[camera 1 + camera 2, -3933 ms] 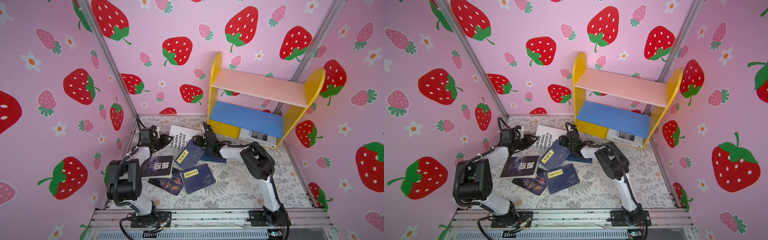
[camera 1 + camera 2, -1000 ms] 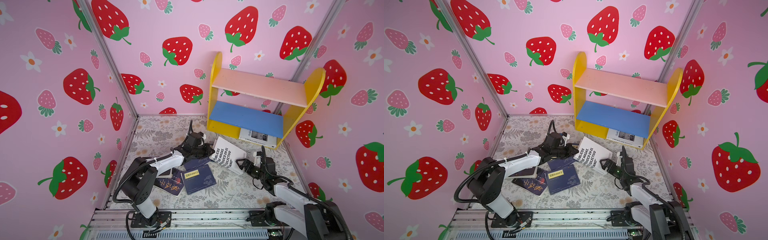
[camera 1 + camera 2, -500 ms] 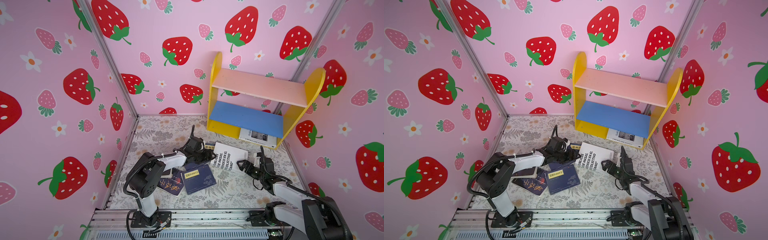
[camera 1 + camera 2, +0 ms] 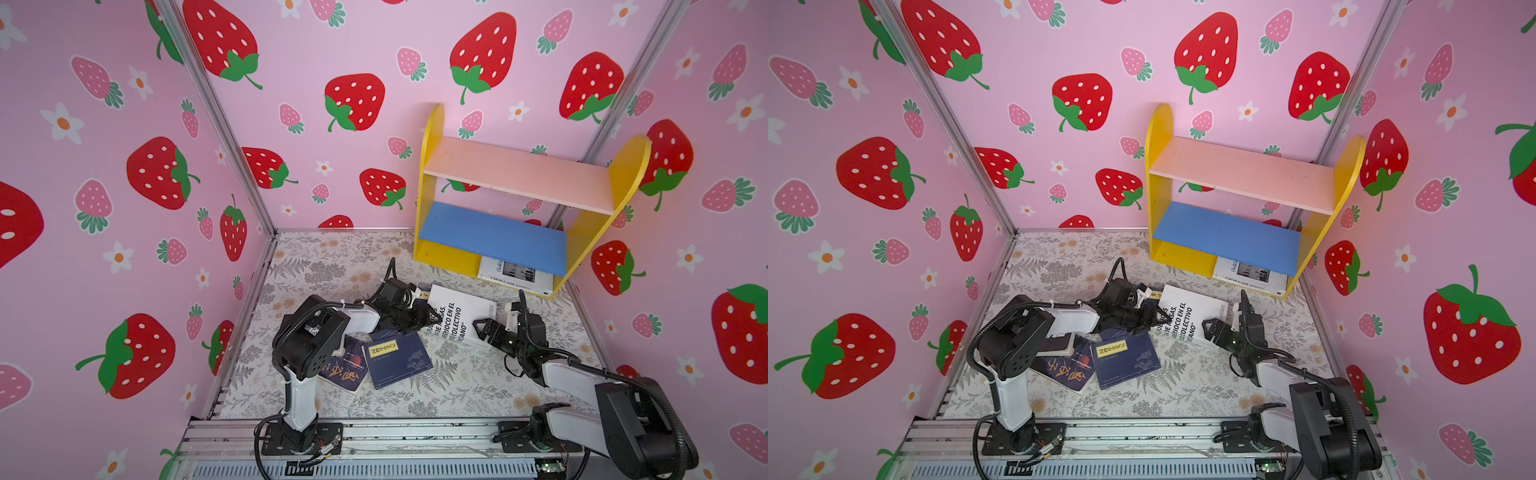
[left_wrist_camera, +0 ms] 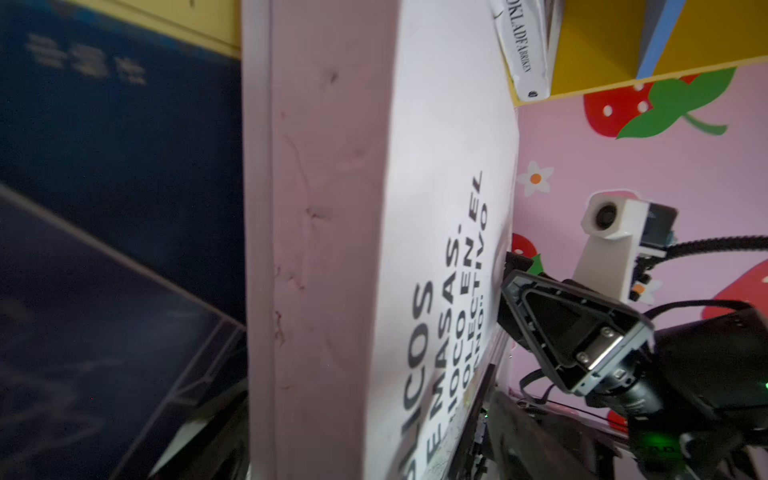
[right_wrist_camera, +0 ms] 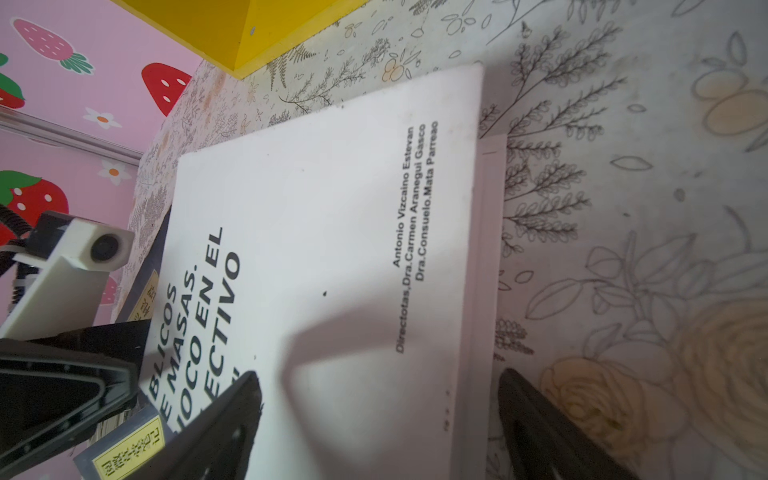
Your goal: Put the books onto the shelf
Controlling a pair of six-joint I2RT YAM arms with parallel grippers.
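Observation:
A white book with black lettering lies flat on the floor in front of the shelf. My left gripper is open, its jaws astride the book's thick left edge. My right gripper is open at the opposite edge. One of its fingers is over the cover and the other is beside the edge, above the floor. A second white book lies under the shelf's blue board.
A navy book with a yellow label and a dark book with big characters lie near the left arm. Another navy book peeks out behind the left gripper. Strawberry walls close in on three sides, and a metal rail runs along the front.
The white book has dropped from tilted up to flat on the floor. My left gripper has opened on its edge. My right gripper's jaws have widened.

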